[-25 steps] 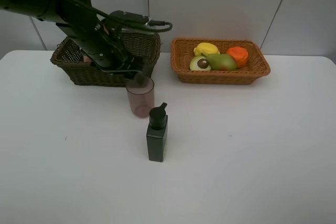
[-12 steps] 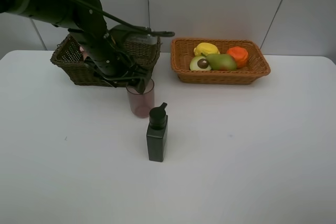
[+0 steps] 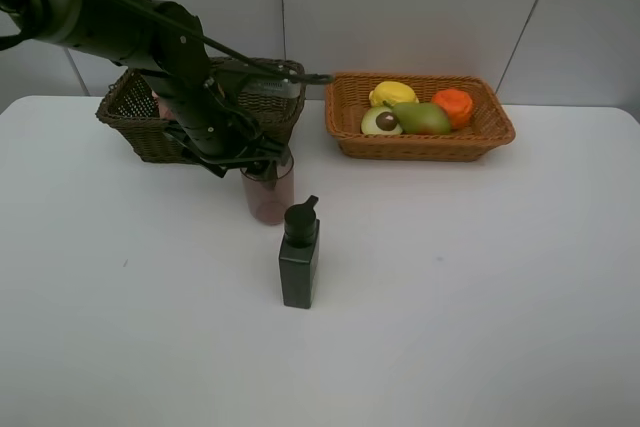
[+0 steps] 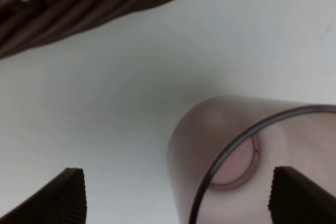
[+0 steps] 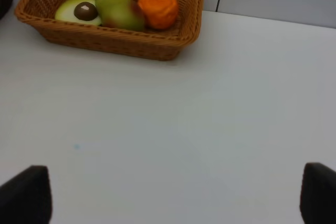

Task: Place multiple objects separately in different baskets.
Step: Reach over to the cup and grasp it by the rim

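Two woven baskets are counted at the far side of the white counter (image 3: 480, 287): a dark olive-brown basket (image 3: 130, 132) on the left and an orange-tan basket (image 3: 420, 145) on the right. Four fruits are held in the orange-tan one: one toy lemon (image 3: 392, 93), one orange (image 3: 453, 105), one pear (image 3: 424, 119) and one avocado half (image 3: 381, 122). One translucent pinkish cup (image 3: 268, 195) is stood upright just near of the dark basket, and one dark pump bottle (image 3: 299, 257) nearer again. The left pincer (image 3: 262, 160) is held at the cup's rim, spread wide, with the cup's left wall lying between its jaws. The left arm (image 3: 120, 22) is stretched from the far left down across the dark basket. The right pincer (image 5: 170, 198) is seen spread wide over bare counter, near of the orange-tan basket.
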`<action>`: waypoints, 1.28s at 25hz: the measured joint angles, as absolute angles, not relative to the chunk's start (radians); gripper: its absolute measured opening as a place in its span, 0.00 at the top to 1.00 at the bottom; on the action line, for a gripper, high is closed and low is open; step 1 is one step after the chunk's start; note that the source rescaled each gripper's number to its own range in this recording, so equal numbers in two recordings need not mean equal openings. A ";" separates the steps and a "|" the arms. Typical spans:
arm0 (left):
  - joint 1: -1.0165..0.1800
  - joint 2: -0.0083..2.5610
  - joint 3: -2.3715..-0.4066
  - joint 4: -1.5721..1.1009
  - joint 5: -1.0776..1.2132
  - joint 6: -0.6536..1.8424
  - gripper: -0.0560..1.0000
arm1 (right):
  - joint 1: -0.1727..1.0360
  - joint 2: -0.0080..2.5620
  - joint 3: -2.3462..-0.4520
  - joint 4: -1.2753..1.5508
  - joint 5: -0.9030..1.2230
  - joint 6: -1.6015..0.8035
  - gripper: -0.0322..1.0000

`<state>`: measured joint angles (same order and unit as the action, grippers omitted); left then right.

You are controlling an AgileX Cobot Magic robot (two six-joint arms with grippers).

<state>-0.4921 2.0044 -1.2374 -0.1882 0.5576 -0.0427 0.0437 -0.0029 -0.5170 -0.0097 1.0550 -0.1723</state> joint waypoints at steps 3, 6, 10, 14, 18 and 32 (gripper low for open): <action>-0.492 2.004 -1.238 -0.188 0.558 -0.043 0.07 | 0.044 -0.003 -0.517 -0.010 1.055 -0.172 0.00; -0.492 2.004 -1.238 -0.188 0.558 -0.043 0.07 | 0.044 -0.003 -0.517 -0.010 1.055 -0.172 0.00; -0.492 2.004 -1.238 -0.188 0.558 -0.043 0.07 | 0.044 -0.003 -0.517 -0.010 1.055 -0.172 0.00; -0.492 2.004 -1.238 -0.188 0.558 -0.043 0.07 | 0.044 -0.003 -0.517 -0.010 1.055 -0.172 0.00; -0.492 2.004 -1.238 -0.188 0.558 -0.043 0.07 | 0.044 -0.003 -0.517 -0.010 1.055 -0.172 0.00; -0.496 2.004 -1.238 -0.083 0.607 0.056 0.08 | 0.044 -0.003 -0.517 -0.010 1.055 -0.172 0.00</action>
